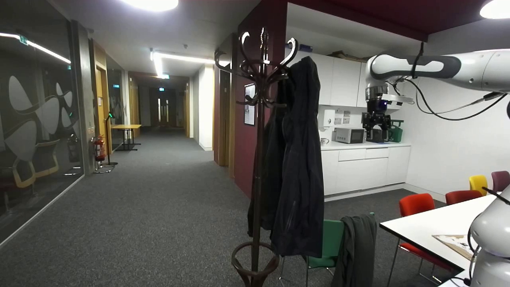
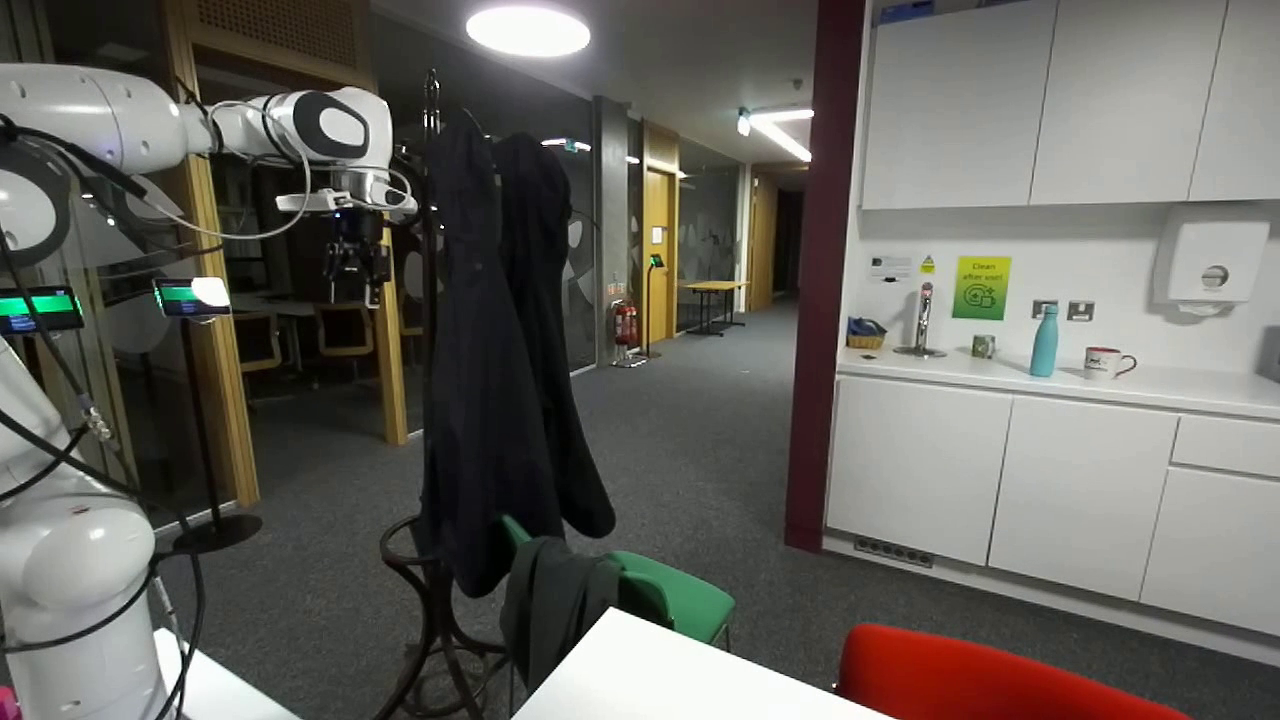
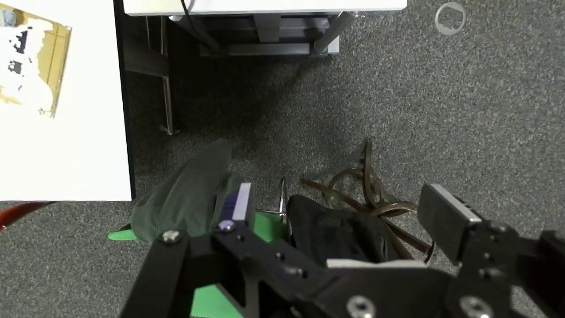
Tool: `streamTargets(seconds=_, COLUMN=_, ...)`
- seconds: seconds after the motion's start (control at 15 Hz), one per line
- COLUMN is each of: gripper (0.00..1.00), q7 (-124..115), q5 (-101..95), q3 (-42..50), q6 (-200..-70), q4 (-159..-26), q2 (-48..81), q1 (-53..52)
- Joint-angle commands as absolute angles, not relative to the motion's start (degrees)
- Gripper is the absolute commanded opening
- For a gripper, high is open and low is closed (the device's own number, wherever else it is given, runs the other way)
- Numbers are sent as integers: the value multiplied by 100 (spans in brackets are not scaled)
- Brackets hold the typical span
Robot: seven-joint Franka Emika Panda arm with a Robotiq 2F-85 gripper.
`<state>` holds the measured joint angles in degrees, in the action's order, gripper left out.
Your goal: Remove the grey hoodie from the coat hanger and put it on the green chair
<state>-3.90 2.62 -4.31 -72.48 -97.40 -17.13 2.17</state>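
Note:
The grey hoodie [image 1: 356, 247] is draped over the back of the green chair [image 1: 332, 239], its lower part hanging down. In an exterior view the hoodie [image 2: 560, 600] shows behind the white table's corner, with the chair's green seat [image 2: 695, 600] beyond. Beside the chair stands the coat hanger [image 1: 258, 179], a tall dark stand with curled hooks. High above the floor my gripper [image 2: 352, 285] points down, apart from the hoodie. Seen from the wrist, my gripper [image 3: 340, 203] is wide open with nothing between its fingers; the hoodie [image 3: 190, 198] lies below, partly covered by a finger.
Black coats [image 1: 299, 167] hang from the stand, partly hiding the chair. A white table [image 1: 430, 223] is close to the hoodie. Red chairs [image 1: 416, 203] line it. A kitchen counter [image 1: 366, 146] runs along the wall behind.

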Motion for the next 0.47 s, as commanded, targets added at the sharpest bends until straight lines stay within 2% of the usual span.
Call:
streamTargets(seconds=0.0, gripper=100, q7=-362, q5=239, q3=-318, q6=-7235, q4=-9753, q2=-1715, q1=105)
streamTargets(seconds=0.4, gripper=100, q7=-331, q5=240, q3=-308, q6=-7236, q4=-9770, q2=-1744, q1=92)
